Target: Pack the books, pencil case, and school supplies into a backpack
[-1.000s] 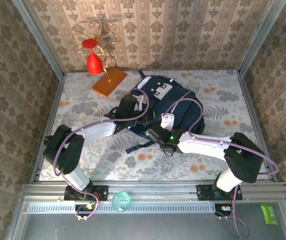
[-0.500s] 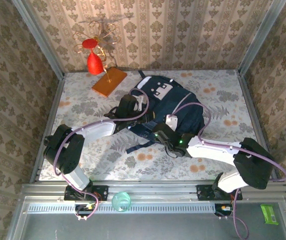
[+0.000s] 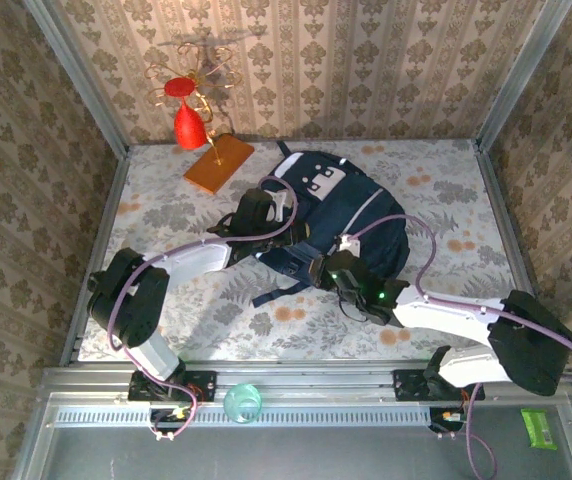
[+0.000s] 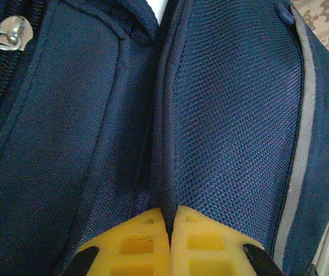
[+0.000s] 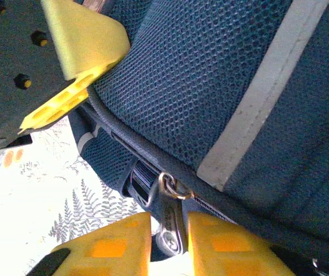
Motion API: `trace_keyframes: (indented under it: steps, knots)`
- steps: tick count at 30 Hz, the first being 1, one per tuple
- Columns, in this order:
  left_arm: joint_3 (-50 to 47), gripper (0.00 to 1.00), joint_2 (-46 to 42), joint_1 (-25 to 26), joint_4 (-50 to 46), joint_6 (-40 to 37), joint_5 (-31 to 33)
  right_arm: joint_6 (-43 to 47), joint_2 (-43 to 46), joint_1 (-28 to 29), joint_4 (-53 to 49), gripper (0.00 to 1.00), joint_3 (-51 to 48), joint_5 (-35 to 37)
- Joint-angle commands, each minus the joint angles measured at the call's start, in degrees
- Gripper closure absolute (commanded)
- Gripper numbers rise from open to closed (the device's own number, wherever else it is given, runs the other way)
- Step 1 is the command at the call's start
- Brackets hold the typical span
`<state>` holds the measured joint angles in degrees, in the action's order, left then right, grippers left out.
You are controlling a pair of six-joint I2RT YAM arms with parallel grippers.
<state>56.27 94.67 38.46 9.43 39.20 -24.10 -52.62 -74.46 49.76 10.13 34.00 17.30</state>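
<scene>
The navy backpack (image 3: 356, 210) lies flat in the middle of the table, its grey-white patch (image 3: 321, 182) toward the far side. My left gripper (image 4: 170, 221) is shut on a fold of the backpack's fabric beside a mesh panel (image 4: 233, 115); from above the left gripper (image 3: 284, 218) sits at the backpack's left edge. My right gripper (image 5: 169, 241) is at the near edge with its jaws slightly apart. A metal zipper pull (image 5: 170, 221) hangs between its fingers, with a gap on the left side. The books, pencil case and school supplies are hidden.
An orange flat slab (image 3: 218, 163) lies at the far left, beside a red ornament on a gold wire stand (image 3: 188, 112). Patterned walls close the table on three sides. My left gripper's yellow finger (image 5: 78, 57) stands close above my right gripper.
My right arm has swung right and nearer, drawing its gripper along the backpack's near edge, and its jaws have parted a little. The left arm has not moved.
</scene>
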Motion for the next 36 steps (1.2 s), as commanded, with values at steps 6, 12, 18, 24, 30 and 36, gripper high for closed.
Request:
trace_keyframes:
  steps: [6,12,18,24,30,36]
  knots:
    - [0.7,1.0,1.3,-0.1,-1.4,-1.6,-3.2,-3.0,3.7,0.1,-3.6,0.65,-2.3,5.3]
    - [1.0,1.0,1.6,-0.3,-1.3,-1.7,-3.7,0.5,0.7,1.7,-9.5,0.61,2.6,8.5]
    - [0.8,1.0,1.5,-0.4,-1.3,-1.8,-3.9,2.3,-2.9,2.2,-11.0,0.61,5.7,11.2]
    - [0.5,1.0,1.0,-0.7,-1.3,-1.8,-4.0,2.8,-6.7,2.1,-11.7,0.65,8.1,11.3]
    - [0.5,1.0,0.7,-0.8,-1.5,-2.0,-4.0,2.5,-9.1,2.2,-10.9,0.67,7.8,11.6]
    - [0.4,1.0,0.7,-0.8,-1.4,-1.9,-4.0,2.8,-9.1,2.2,-10.7,0.79,7.7,12.0]
